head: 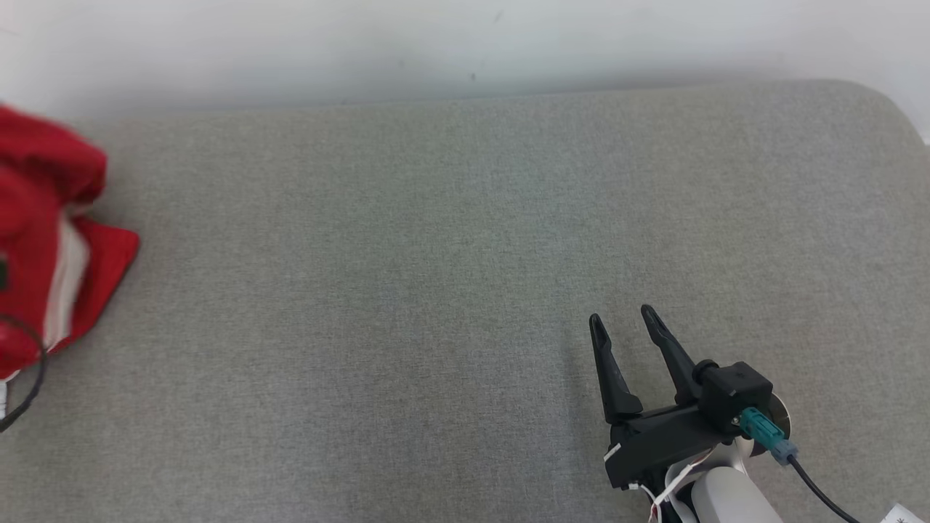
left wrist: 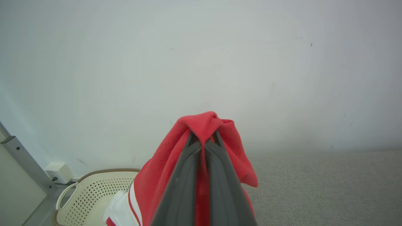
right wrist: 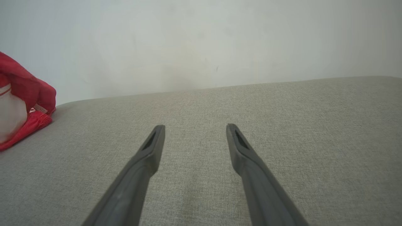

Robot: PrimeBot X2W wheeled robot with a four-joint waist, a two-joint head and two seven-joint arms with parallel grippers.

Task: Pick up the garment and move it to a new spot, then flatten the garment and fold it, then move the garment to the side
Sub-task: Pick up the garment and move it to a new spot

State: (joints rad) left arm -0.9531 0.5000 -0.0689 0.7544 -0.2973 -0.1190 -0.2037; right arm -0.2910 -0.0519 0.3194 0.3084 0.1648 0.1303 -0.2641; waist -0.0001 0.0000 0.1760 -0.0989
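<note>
The grey woven pad (head: pixel 465 290) has a rounded far corner — its cloth is smooth. A red-and-white garment (head: pixel 36 211) touches its left edge.

Soft red cloth garment (head: pixel 43 240) w/ white stripes. Flat heathered grey fabric surface (head: pixel 436 290). Cream perforated plastic basket (left wrist: pixel 94 191), brown rim. Right end effector (head: pixel 621 315) black, teal plug (head: pixel 759 425).

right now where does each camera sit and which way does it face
Head view: on the head, facing forward and down at the grey fabric surface; open right gripper lower right, red garment at left edge.
Left wrist view: on the left wrist, facing the white wall along the left gripper, shut on the garment; basket lower left.
Right wrist view: on the right wrist, facing across the surface to the wall between its open fingers.
Shared: all three show the garment.
</note>
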